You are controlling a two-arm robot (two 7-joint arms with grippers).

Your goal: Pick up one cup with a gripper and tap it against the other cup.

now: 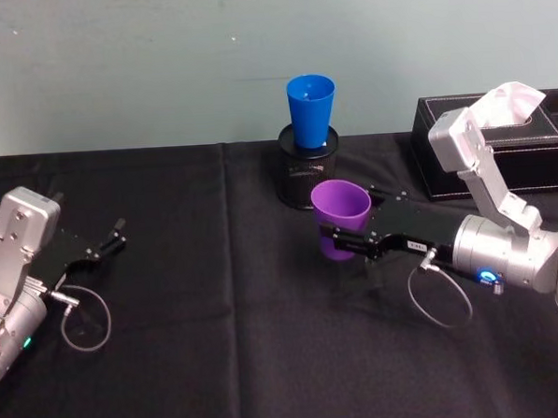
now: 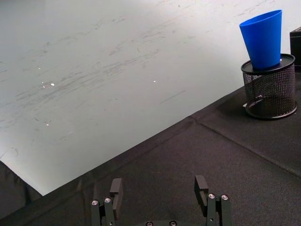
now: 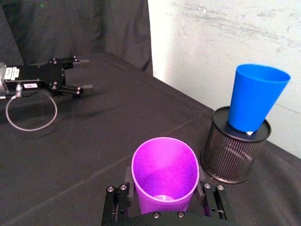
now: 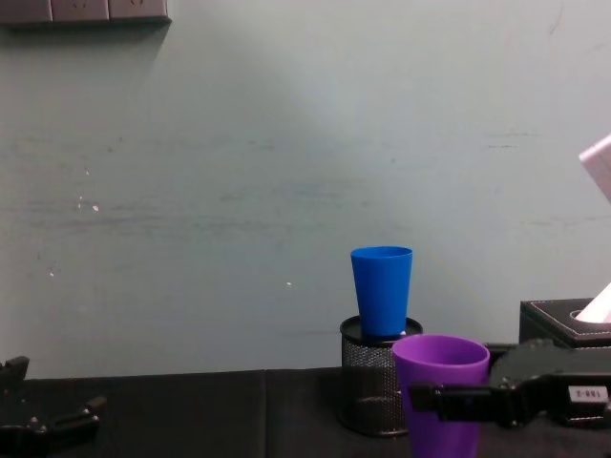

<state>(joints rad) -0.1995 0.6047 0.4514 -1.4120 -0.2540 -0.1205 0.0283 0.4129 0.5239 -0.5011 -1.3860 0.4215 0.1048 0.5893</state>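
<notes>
Right end effector (image 1: 341, 236) clamped on purple cup (image 1: 342, 206) mid-bench (image 1: 221, 362), grasp apparently complete; it is being lowered to the table, in front of blue cup (image 1: 310, 109) on mesh holder (image 1: 307, 175); left end effector (image 1: 112, 238) idles, fingers apart, near left edge.

right gripper (image 1: 341, 242) extended to mid-table, clamped on purple cup (image 1: 342, 206), left gripper (image 1: 115, 234) parked left, fingers apart
</notes>
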